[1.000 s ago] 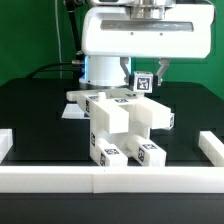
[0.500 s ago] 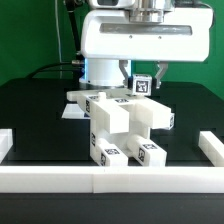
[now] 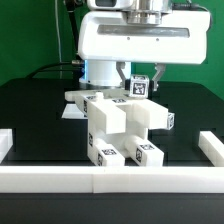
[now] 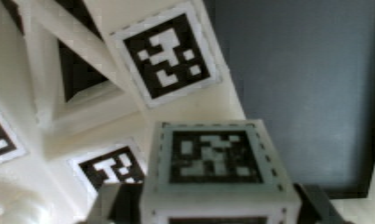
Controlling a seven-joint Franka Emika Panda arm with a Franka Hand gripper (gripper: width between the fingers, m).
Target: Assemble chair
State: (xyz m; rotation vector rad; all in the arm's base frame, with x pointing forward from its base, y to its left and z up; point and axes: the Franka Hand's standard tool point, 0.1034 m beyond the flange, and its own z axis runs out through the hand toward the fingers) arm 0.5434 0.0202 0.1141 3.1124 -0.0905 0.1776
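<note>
The chair [image 3: 122, 128], a stack of chunky matte-white blocks, stands at the centre of the frame on the black counter [image 3: 35, 115]. Its front lower blocks sit just behind the long white rail [image 3: 60, 180] along the lower edge. Just above and behind its top block, slightly right of centre, hangs a small white post [image 3: 141, 85]. The tool [image 3: 141, 90] is narrowed onto it, one dark finger on each side, and the post is clear of the counter. In the wrist view the post fills the foreground between the two fingers, with slanting white chair faces close behind it. Whether it touches them cannot be told. Bare black counter lies open on both sides of the chair, out to short white rail pieces at the frame's left and right edges. Square black-and-white tags mark the post's face [image 4: 209, 158], the chair's front blocks and its top. They are block patterns, with no readable writing. The glossy white arm [image 3: 140, 38] fills the upper centre.
</note>
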